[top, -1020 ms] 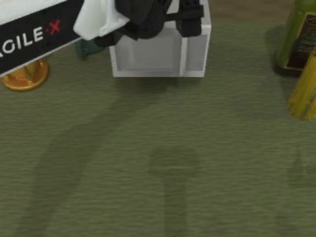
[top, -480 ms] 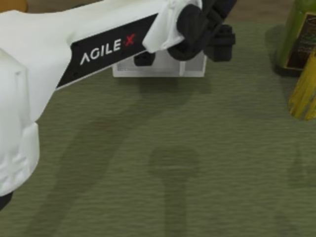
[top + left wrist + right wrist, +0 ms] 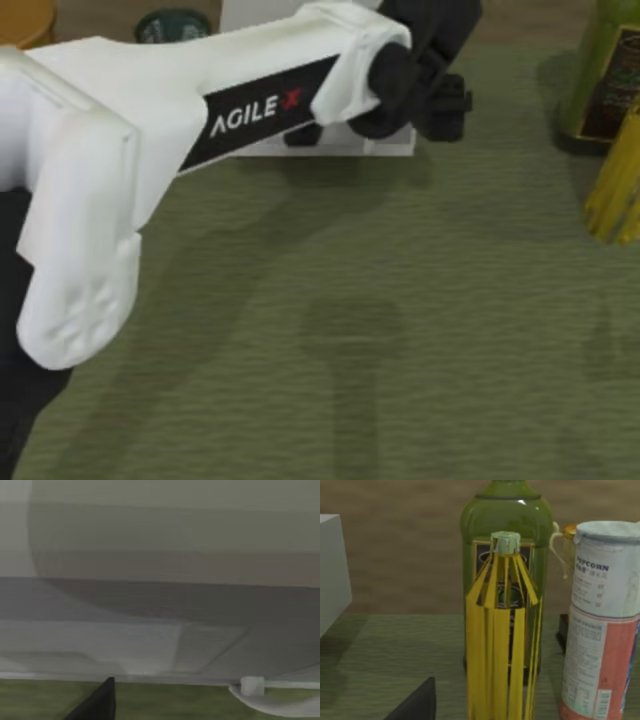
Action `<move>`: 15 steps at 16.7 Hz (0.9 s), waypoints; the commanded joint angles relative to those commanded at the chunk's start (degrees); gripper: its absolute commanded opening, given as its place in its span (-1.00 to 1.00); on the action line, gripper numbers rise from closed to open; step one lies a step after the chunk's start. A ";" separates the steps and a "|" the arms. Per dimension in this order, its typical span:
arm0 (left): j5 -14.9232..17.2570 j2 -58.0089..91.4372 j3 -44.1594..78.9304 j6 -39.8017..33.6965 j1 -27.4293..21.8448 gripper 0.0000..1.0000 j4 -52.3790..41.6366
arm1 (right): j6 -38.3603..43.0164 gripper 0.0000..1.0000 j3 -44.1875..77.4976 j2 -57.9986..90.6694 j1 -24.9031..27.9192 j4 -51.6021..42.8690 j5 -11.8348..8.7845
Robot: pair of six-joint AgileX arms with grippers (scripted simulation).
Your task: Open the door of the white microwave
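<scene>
I'm seeing the white microwave sitting at the desk's far edge with my left tool hanging right over its front right corner, way nearer than the right arm, but I can't tell how its fingers stand.

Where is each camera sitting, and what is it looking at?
Top view: above the table, looking down; shows my left arm reaching to the white microwave.
Left wrist view: on my left arm, close against the white microwave; one dark finger shows.
Right wrist view: on my right arm, facing a green bottle, yellow strips and popcorn can; one dark finger shows.
Shared: top and right wrist views both show the green bottle.
</scene>
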 joint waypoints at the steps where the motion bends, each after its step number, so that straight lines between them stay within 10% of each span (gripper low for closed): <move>1: 0.35 1.56 0.83 0.53 0.57 1.00 1.08 | 0.00 1.00 0.00 0.00 0.00 0.00 0.00; 6: 0.70 2.84 1.55 1.07 1.16 1.00 2.15 | 0.00 1.00 0.00 0.00 0.00 0.00 0.00; 15: 0.70 2.84 1.55 1.07 1.16 -0.36 2.15 | 0.00 1.00 0.00 0.00 0.00 0.00 0.00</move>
